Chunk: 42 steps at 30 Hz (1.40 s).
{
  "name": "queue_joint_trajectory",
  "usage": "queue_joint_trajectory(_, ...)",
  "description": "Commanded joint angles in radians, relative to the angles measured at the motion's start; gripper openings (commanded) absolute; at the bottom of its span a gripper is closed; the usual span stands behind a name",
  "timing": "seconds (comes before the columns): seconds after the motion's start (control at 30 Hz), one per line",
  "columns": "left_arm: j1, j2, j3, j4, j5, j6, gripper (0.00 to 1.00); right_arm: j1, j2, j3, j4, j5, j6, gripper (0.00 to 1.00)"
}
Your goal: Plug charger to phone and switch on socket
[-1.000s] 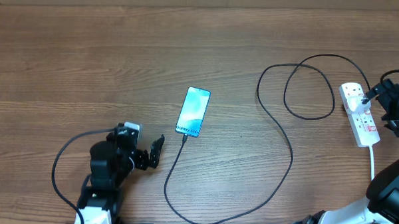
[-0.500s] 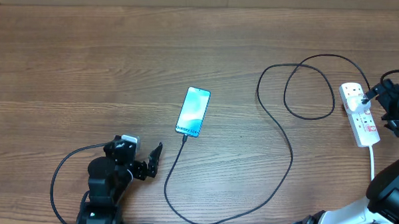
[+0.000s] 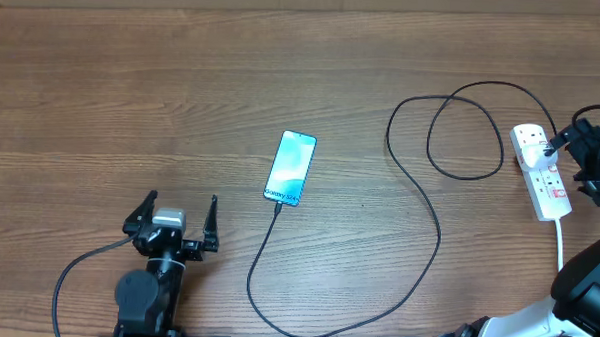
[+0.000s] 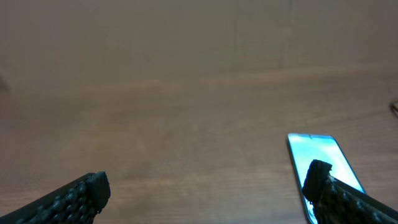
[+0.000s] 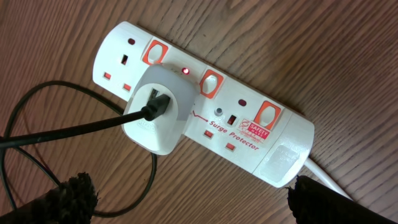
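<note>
The phone (image 3: 291,168) lies face up mid-table, its blue screen lit; it also shows in the left wrist view (image 4: 314,152), partly behind my right fingertip. The charger's black cable (image 3: 433,228) meets the phone's lower edge, loops across the table and ends in a white adapter (image 5: 158,112) seated in the socket (image 3: 542,175). On the socket (image 5: 249,134) a small red light glows beside the adapter. My left gripper (image 3: 182,202) (image 4: 205,180) is open over bare table, left of the phone. My right gripper (image 3: 579,148) (image 5: 193,190) hangs open just above the socket.
The socket's white cord (image 3: 561,243) runs toward the near right edge, where the right arm's base (image 3: 586,289) stands. The left arm's own black cable (image 3: 76,271) loops at the near left. The charger cable forms loops (image 3: 461,134) left of the socket.
My left arm has risen and moved slightly leftward, away from the cable, turning its open fingers to face the far side. The right arm has not moved.
</note>
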Motion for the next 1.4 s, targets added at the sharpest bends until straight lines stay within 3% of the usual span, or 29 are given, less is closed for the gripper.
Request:
queue_joint_trajectory(0.0,-0.003,-0.042,-0.004,-0.002,-0.082,0.084,1.00,-0.002,-0.006,0.002,0.003,-0.006,-0.007,1.00)
queue_joint_trajectory(1.17,0.008,-0.041,-0.003,0.000,-0.060,0.087,1.00,0.000,0.001,0.002,0.003,-0.006,-0.007,1.00)
queue_joint_trajectory(1.37,0.008,-0.041,-0.003,0.000,-0.060,0.087,1.00,0.007,-0.100,0.001,0.003,-0.006,-0.007,1.00)
